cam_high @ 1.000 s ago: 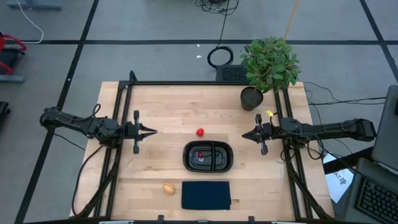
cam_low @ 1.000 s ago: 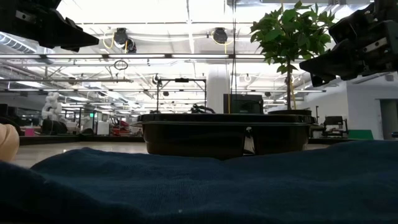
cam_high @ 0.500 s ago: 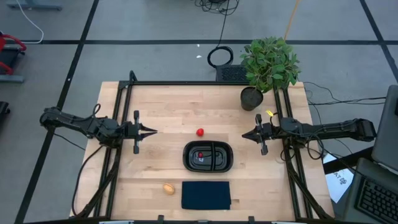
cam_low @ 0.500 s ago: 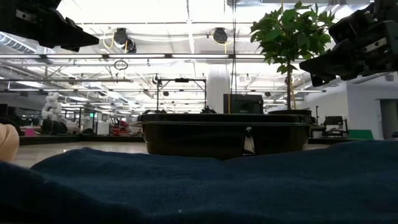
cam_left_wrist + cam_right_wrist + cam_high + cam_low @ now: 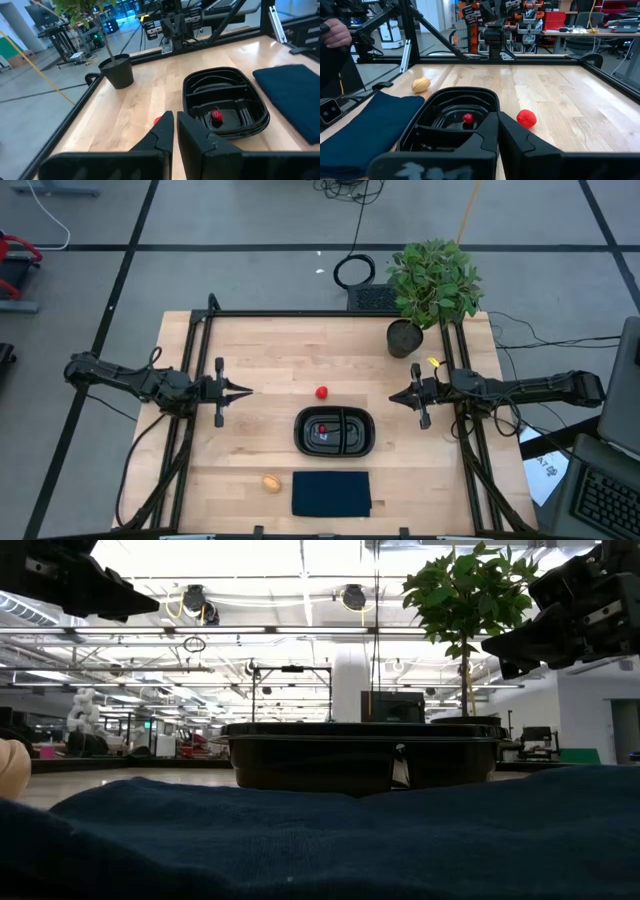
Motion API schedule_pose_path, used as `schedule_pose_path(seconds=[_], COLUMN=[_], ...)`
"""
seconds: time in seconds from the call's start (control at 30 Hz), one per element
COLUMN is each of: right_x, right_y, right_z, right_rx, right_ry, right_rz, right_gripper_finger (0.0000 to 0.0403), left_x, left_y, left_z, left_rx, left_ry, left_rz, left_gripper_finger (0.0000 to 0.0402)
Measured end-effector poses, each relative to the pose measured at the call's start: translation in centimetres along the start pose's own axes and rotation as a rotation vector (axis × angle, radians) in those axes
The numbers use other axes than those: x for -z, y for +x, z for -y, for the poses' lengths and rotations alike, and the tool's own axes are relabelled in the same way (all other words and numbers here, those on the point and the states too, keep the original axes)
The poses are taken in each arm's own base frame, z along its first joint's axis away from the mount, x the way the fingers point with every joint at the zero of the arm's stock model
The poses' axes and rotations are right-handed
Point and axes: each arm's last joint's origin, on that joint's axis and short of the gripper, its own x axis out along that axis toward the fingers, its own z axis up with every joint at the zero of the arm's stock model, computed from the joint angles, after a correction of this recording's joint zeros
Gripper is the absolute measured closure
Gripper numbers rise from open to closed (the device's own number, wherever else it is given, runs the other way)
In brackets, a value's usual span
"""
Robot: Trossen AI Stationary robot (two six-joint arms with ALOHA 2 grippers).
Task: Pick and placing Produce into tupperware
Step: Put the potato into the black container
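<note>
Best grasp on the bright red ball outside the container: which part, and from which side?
Straight down from above, fingers closing across the widest part of the bright red ball. It is round, so no side is favoured, and it sits free on the table, apart from the tupperware. Both grippers look about equally far.

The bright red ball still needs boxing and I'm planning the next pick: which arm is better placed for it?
Probably the right: the bright red ball lies about as near the left gripper as the right gripper, but the right one is lower, both shut. The margin is small.
</note>
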Motion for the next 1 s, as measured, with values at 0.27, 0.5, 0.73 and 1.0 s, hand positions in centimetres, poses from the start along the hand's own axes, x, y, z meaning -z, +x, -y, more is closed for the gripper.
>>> schedule_pose_path(seconds=[0.27, 0.5, 0.73, 1.0], right_x=[0.0, 0.0, 0.0, 0.0], right_y=[0.0, 0.0, 0.0, 0.0], right_z=[0.0, 0.0, 0.0, 0.0], right_rx=[0.0, 0.0, 0.0, 0.0], right_ry=[0.0, 0.0, 0.0, 0.0], right_rz=[0.0, 0.0, 0.0, 0.0], right_gripper_finger=[0.0403, 0.0403, 0.0403, 0.0403], left_x=[-0.2, -0.1, -0.4, -0.5], left_y=[0.0, 0.9, 2.5, 3.6], left_z=[0.2, 1.0, 1.6, 3.2], left_rx=[0.081, 0.223, 0.269, 0.375], left_ry=[-0.061, -0.127, -0.155, -0.234], left_rz=[0.026, 0.008, 0.016, 0.001], left_gripper_finger=[0.0376, 0.0376, 0.0376, 0.0376])
